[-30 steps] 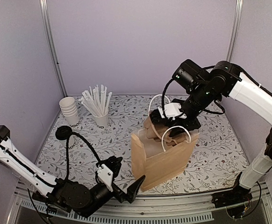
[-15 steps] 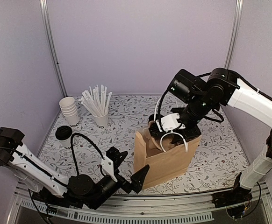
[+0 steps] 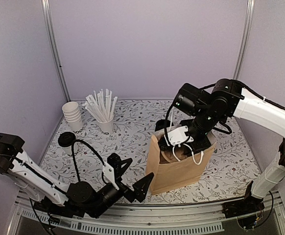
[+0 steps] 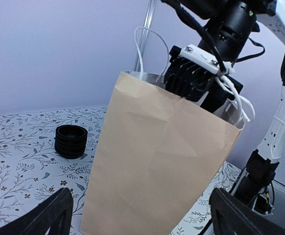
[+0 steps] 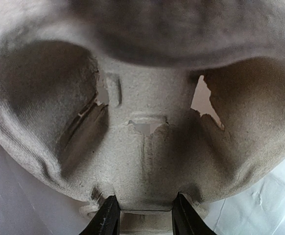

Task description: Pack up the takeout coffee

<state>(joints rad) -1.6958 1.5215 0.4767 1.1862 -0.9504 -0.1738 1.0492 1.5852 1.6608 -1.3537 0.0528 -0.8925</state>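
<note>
Black-lidded white paper cup (image 3: 66, 141), left of brown paper bag (image 3: 179, 169), judged light and crushable, best gripped mid-wall; left gripper (image 3: 132, 174) spread, right gripper (image 5: 145, 215) clamping grey pulp tray (image 5: 147, 147).

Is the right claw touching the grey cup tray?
Touching. The right wrist view shows the right gripper with its fingers pinching the cup tray at its near edge.

Takeout coffee (image 3: 65, 139) left of bag (image 3: 181, 171).

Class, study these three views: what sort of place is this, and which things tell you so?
Probably a robot lab booth staged as a takeout coffee counter: two robot arms work inside plain lilac walls, with a stack of paper cups, a cup of straws and a brown paper bag.
</note>
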